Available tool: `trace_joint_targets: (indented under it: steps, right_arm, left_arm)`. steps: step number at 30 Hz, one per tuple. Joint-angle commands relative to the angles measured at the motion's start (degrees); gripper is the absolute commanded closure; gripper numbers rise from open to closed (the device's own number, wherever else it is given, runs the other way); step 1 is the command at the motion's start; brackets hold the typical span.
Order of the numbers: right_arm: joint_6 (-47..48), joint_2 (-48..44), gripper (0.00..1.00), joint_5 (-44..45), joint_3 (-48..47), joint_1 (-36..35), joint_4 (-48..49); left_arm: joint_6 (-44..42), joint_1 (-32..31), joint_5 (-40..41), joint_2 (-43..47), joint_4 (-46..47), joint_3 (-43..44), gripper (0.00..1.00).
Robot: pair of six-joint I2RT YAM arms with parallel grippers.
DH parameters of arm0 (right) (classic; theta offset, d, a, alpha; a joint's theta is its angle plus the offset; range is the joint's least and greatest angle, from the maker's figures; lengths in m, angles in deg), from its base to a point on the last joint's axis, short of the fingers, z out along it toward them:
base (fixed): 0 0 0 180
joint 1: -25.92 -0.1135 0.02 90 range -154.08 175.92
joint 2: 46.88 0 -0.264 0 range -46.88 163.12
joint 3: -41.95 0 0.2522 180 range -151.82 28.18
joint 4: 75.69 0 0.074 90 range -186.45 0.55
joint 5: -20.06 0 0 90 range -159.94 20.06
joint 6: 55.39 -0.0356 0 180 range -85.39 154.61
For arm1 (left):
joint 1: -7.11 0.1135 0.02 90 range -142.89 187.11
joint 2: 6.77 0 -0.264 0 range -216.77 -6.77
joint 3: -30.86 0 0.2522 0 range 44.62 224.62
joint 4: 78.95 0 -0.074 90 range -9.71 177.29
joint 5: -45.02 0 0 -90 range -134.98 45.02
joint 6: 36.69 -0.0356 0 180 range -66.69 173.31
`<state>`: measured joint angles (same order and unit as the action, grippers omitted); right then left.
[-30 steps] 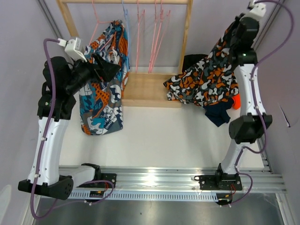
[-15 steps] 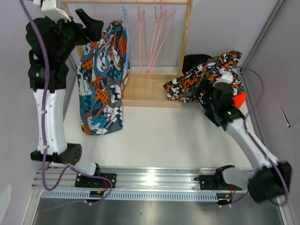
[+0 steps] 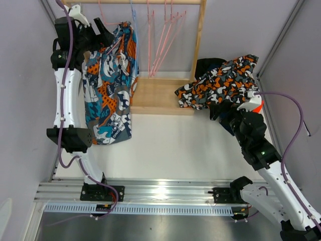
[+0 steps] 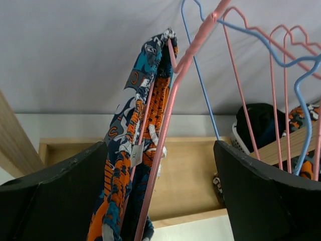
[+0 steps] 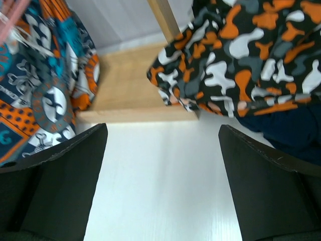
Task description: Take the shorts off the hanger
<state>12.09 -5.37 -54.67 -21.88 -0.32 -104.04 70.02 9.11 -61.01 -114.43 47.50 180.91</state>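
The teal-orange-white graphic print shorts (image 3: 110, 85) are hung on a pink hanger (image 4: 170, 110) at the far left of the wooden rack (image 3: 200, 35). They are seen between the spread fingers of the left gripper (image 3: 103, 31); contact cannot be told. The right gripper (image 5: 161, 135) is held open and empty above the table (image 3: 175, 140), with the camouflage shorts (image 3: 220, 83) heaped just beyond, far right.
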Motion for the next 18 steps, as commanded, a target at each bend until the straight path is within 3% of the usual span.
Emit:
trace_joint_targets:
  steps: [1, 5, 6, 8, 11, 14, 15, 18]
  right_arm:
    - [-1.29, -0.30, 0.01, 1.52, 0.31, -0.57, -1.50]
    - [-2.00, 0.32, 0.01, 1.35, 0.93, -1.18, -0.70]
    - [-2.26, 0.58, 0.01, 1.43, 1.11, -1.79, -0.62]
    - [-2.44, 0.93, 0.01, 2.04, 1.37, -2.85, -0.35]
    - [-2.70, 1.11, 0.01, 4.50, 2.07, -5.66, -0.18]
    - [-2.79, 1.11, 0.01, 6.00, 2.25, -8.03, -0.26]
    - [-2.70, 1.02, 0.01, 6.61, 2.16, -8.47, -0.26]
    - [-2.61, 1.28, 0.01, 6.88, 2.08, -9.79, 0.35]
  left_arm:
    - [1.21, 0.11, -5.14, 0.69, 2.26, 1.88, 0.11]
    - [2.19, -0.07, -5.68, 1.39, 4.10, -1.02, 0.35]
    - [2.45, -0.07, -5.76, 1.66, 4.37, -0.85, 0.45]
    - [2.71, -0.07, -5.85, 1.92, 4.72, -0.85, 0.47]
    - [2.98, -0.15, -5.42, 2.45, 5.07, 0.20, 0.60]
    - [3.42, -0.15, -6.20, 2.19, 4.46, 1.96, 0.85]
    - [3.68, -0.07, -6.29, 2.01, 3.94, 2.22, 1.00]
    - [4.03, -0.33, -6.38, 2.36, 3.23, 2.05, 1.00]
